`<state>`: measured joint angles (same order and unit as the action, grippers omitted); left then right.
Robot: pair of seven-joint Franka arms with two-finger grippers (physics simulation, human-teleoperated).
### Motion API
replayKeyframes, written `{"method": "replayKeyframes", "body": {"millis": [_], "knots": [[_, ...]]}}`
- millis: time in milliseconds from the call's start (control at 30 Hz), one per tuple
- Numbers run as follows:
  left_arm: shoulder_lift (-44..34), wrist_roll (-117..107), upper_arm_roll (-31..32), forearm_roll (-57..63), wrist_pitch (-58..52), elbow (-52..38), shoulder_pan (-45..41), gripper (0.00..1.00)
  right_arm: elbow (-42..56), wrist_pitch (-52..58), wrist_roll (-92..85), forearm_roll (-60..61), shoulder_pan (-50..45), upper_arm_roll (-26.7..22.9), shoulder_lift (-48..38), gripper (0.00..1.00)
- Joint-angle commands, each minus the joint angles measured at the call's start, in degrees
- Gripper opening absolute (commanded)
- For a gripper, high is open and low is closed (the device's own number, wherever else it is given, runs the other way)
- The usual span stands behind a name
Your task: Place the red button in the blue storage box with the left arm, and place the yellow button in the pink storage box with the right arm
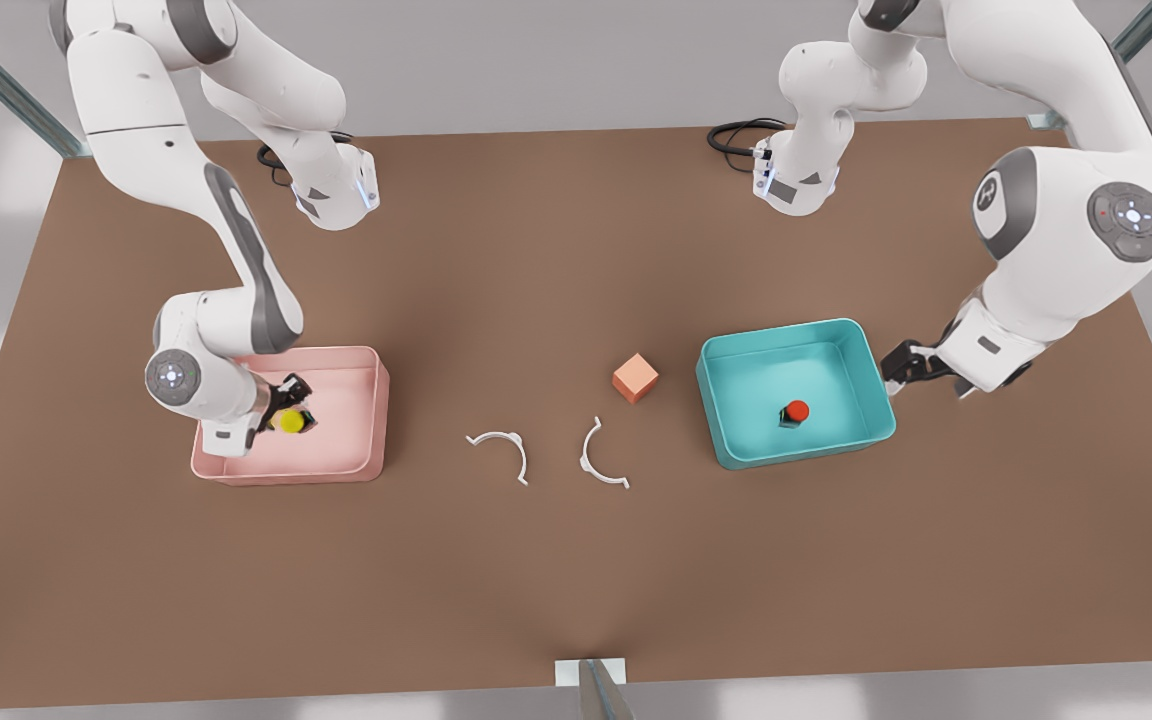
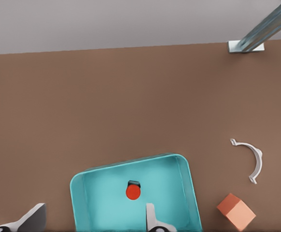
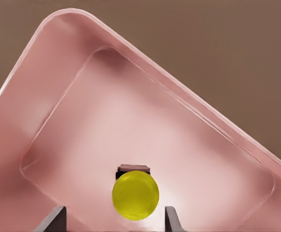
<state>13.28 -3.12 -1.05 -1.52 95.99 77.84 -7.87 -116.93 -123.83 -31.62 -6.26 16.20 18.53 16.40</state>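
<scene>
Brown bench: red button rests in blue box, left gripper outside, jaws apart, empty. Right gripper, jaws spread, straddles yellow button in pink box, evidently releasing.

Two smooth white arms with grey joint bands are seen. Round grey caps carry small lit dots. Black cables are looped near each base. Dark fingers tip each arm.

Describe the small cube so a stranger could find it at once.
On the brown table, look just off the teal box, on its side facing the pink box. The cube sits there, outside both boxes; it is orange and solid, unlike the thin white clips nearby.
</scene>
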Motion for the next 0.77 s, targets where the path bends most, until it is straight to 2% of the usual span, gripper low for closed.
{"method": "replayKeyframes", "body": {"millis": [0,100,167,333,433,467,500,533,733], "knots": [[0.0,2.1,-0.1,-0.8,-4.8,-0.1,0.3,1.0,0.8,0.6,1.2,0.0,0.1,0.0,-0.6,1.0],[0.0,3.4,-0.2,-0.8,-5.0,-0.1,0.3,1.0,3.9,6.8,2.1,0.1,-0.2,0.5,-4.5,1.0],[0.0,3.4,-0.2,-0.8,-5.0,-0.1,0.2,1.0,9.4,12.3,3.8,0.1,-0.6,1.1,-4.9,1.0],[0.3,3.7,-0.1,-0.3,-4.9,-0.7,0.1,1.0,26.1,28.8,23.4,0.1,-0.8,4.4,-4.9,1.0],[0.3,3.7,-0.1,-0.3,-4.9,-0.7,0.1,1.0,33.3,35.5,25.4,2.0,-1.8,3.0,-5.0,1.0],[0.3,3.7,-0.1,-0.3,-4.9,-0.7,0.1,1.0,33.9,36.6,25.4,2.3,-8.3,-4.2,-5.9,1.0],[0.3,3.7,-0.1,-0.3,-4.9,-0.7,0.2,1.0,34.0,37.8,25.5,2.8,-22.6,-19.6,-8.0,1.0],[0.3,3.7,-0.2,-0.3,-4.9,-0.7,0.2,1.0,33.7,40.7,28.9,5.6,-27.0,-24.7,-8.8,1.0],[0.3,3.7,-0.2,-0.2,-4.9,-0.7,0.2,1.0,33.3,41.3,29.3,5.6,-26.6,-24.2,-8.8,1.0]]}}
